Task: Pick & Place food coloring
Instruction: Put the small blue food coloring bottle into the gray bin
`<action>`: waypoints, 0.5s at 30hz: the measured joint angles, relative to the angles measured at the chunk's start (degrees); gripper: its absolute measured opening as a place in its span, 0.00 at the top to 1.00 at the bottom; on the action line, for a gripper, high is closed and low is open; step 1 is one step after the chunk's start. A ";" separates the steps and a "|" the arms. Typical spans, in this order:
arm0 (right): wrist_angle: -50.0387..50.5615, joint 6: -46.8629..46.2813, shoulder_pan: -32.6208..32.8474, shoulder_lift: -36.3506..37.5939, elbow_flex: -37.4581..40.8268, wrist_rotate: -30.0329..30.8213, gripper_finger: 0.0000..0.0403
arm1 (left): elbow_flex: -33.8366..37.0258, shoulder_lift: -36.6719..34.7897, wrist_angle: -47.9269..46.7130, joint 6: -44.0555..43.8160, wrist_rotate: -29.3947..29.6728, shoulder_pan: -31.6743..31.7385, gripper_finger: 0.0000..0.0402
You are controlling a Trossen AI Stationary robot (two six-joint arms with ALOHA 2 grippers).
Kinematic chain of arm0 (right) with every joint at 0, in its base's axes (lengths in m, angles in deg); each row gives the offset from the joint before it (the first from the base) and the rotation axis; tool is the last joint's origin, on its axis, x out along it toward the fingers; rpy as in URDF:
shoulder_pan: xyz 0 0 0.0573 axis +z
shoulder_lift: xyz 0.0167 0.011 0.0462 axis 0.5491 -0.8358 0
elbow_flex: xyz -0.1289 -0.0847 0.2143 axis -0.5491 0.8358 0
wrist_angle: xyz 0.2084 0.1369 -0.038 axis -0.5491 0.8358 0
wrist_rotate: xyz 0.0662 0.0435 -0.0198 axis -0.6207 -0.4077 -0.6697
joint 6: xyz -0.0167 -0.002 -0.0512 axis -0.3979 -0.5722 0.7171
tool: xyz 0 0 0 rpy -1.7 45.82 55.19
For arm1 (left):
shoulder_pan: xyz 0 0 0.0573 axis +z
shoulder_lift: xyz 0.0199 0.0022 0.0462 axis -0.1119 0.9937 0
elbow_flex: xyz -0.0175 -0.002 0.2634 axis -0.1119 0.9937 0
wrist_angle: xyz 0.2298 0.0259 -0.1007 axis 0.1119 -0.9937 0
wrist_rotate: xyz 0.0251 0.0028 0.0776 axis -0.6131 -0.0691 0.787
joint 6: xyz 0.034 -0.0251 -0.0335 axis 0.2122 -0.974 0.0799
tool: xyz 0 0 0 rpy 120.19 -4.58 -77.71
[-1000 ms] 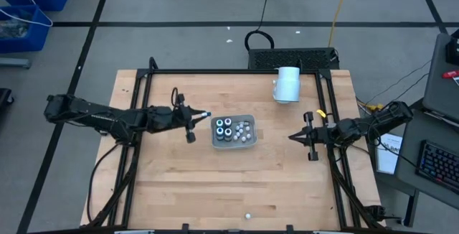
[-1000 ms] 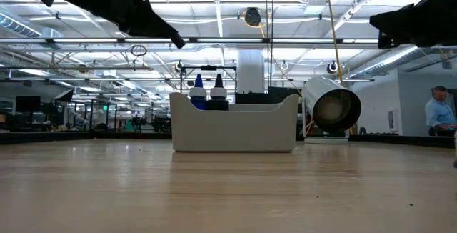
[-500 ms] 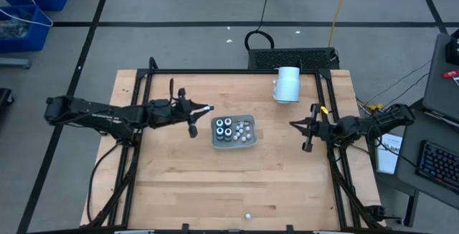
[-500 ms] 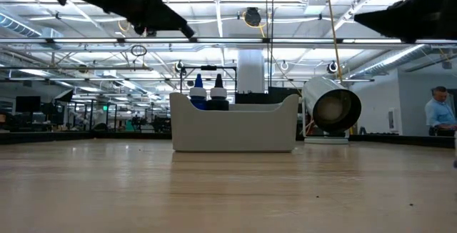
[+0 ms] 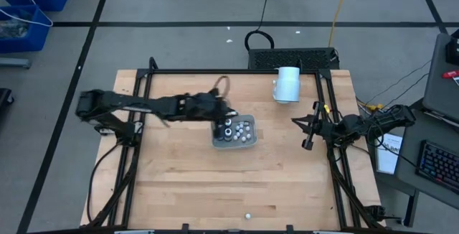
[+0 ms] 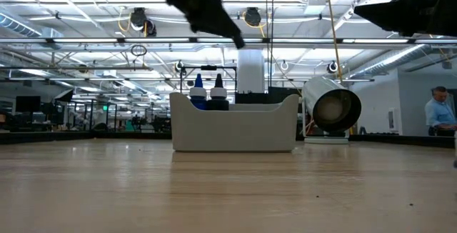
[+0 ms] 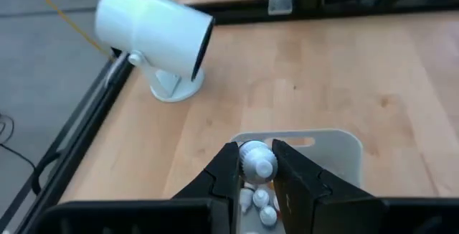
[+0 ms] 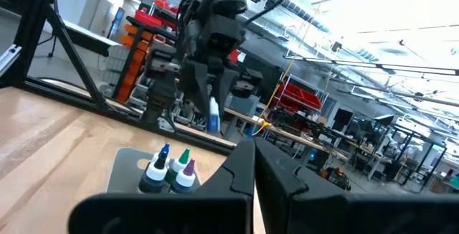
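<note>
A pale grey tray (image 5: 244,141) stands mid-table with dark food coloring bottles (image 5: 226,130) and small whitish pieces (image 5: 245,128) in it. The right wrist view shows three bottles (image 8: 168,173) upright in the tray, with blue, green and purple tips. My left gripper (image 5: 221,114) hangs over the tray's left end, shut on another food coloring bottle (image 7: 257,164). In the right wrist view that bottle (image 8: 214,117) looks blue. My right gripper (image 5: 308,130) waits shut by the table's right rail. My left gripper pinches the bottle's white-capped top (image 7: 252,151) between its two fingers (image 7: 228,166). The fingers slant down from the table's left side. The bottle is lifted clear above the tray (image 7: 337,148), its blue body (image 8: 214,123) hanging below the fingers.
A large white cylinder (image 5: 287,84) lies on its stand at the far right of the table. A small white ball (image 5: 247,216) sits near the front edge. Black frame rails (image 5: 143,112) run along the left, right and far sides. Bare wood lies in front of the tray.
My left gripper has swung toward the table's right edge, rising a little, from left of the tray to over its left end, still shut on the bottle. My right gripper has rolled and tipped up where it waits.
</note>
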 joint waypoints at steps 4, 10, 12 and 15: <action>0.00 0.00 0.00 0.00 0.00 0.00 1.00 | -10.44 8.56 -7.85 1.17 0.06 0.03 0.84; 0.10 -0.83 0.00 0.00 0.00 -0.04 1.00 | -24.34 19.91 -17.43 3.97 -1.42 0.09 0.84; 0.43 -0.90 0.00 0.02 0.00 -0.04 1.00 | -28.30 23.01 -20.34 4.78 -2.91 0.12 0.84; 1.49 -0.94 0.00 0.00 0.00 -0.07 1.00 | -33.40 26.84 -24.31 5.47 -4.70 0.13 0.84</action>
